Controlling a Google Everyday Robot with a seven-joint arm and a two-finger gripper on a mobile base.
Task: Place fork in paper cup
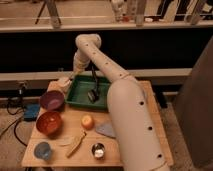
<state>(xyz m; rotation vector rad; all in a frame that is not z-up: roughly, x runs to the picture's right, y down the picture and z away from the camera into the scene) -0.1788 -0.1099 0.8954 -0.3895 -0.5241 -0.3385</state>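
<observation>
The paper cup [63,83] is a small whitish cup at the back left of the wooden table [150,107], just left of the green tray [80,100]. My gripper [70,78] hangs from the white arm just above and right of the cup, at the tray's back left corner. I cannot make out the fork at the gripper. A pale utensil-like shape [65,142] lies near the front of the table; I cannot tell if it is the fork.
A dark long-handled tool [93,92] lies in the tray. A purple bowl [51,99] and an orange bowl [49,123] stand at left. A blue cup [42,150], metal cup [98,150], orange fruit [87,121], grey cloth [105,130] and yellowish piece [76,145] sit in front.
</observation>
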